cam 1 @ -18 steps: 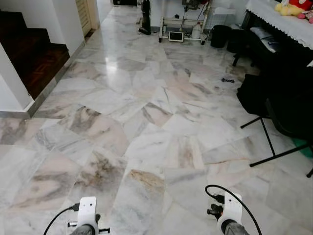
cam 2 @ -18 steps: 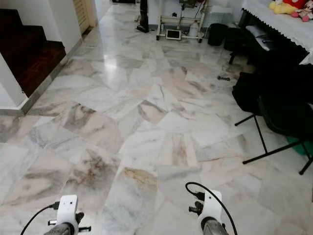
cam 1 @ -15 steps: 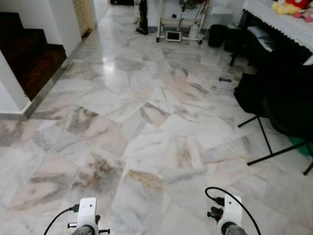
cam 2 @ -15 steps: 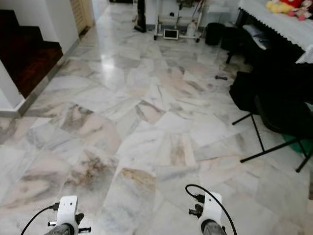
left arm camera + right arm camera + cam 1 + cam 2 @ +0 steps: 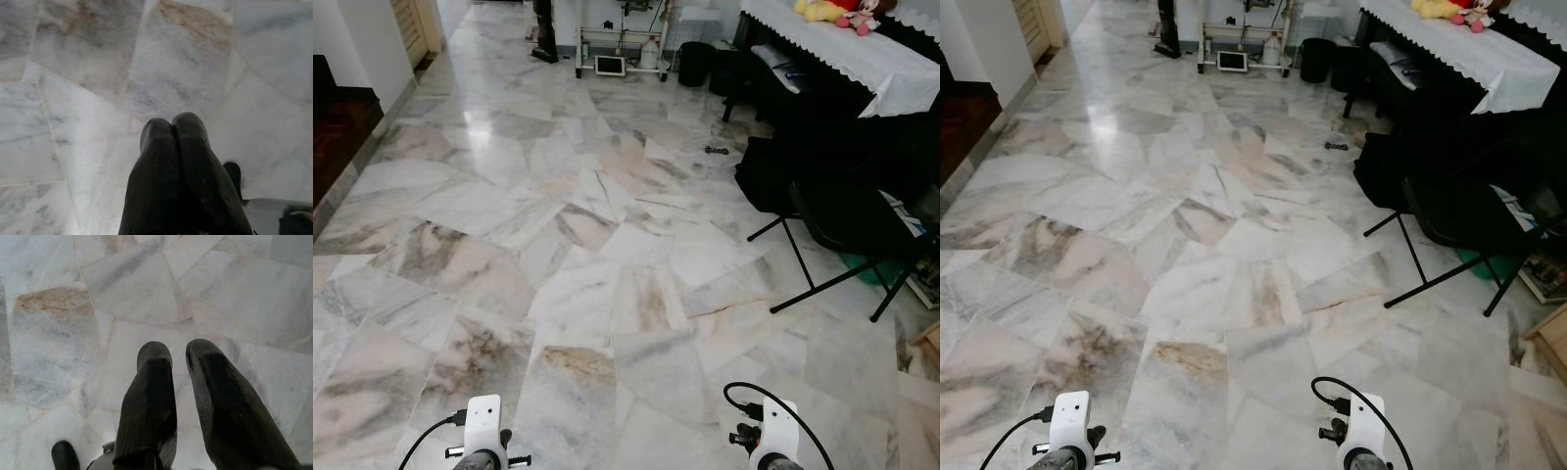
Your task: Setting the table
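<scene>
Marble floor [image 5: 607, 225] stretches ahead of both empty claws, left claw [image 5: 172, 128] clenched, right claw [image 5: 178, 357] slightly parted; steer clear of the black stand [image 5: 822, 284].

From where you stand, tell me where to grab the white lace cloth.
Probably pinch the hanging corner of the white lace cloth, coming from the floor side: it drapes free there, while the flat top is weighted by plush toys.
</scene>
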